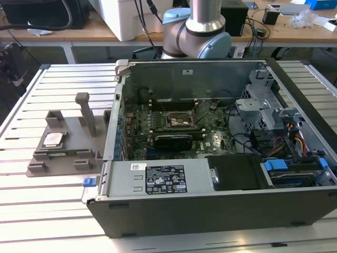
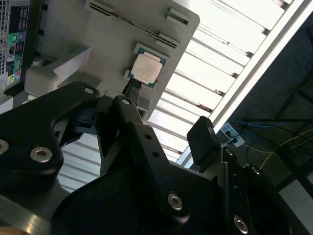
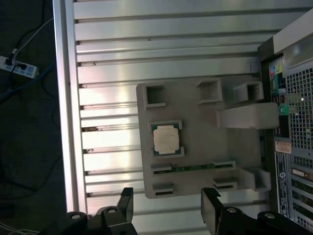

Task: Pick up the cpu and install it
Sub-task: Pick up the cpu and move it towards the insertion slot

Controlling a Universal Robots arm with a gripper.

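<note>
Above cpu (image 3: 165, 139): open.
Beside it: upright post (image 1: 87, 113), low blocks (image 3: 155, 95) on fixture (image 3: 195, 142).
Farther: computer case wall (image 1: 111, 132), seemingly just beside the fixture.

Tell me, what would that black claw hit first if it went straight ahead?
Probably the grey plastic fixture block, at its edge beside the silvery square chip lying in it. The open claw aims there, though depth is unclear.

The table (image 1: 52, 211) has a silver metal top made of long flat strips with thin gaps between them. A grey plastic holder (image 1: 68, 158) lies on it. Just beside the holder lies a big open computer box (image 1: 210, 211).
</note>
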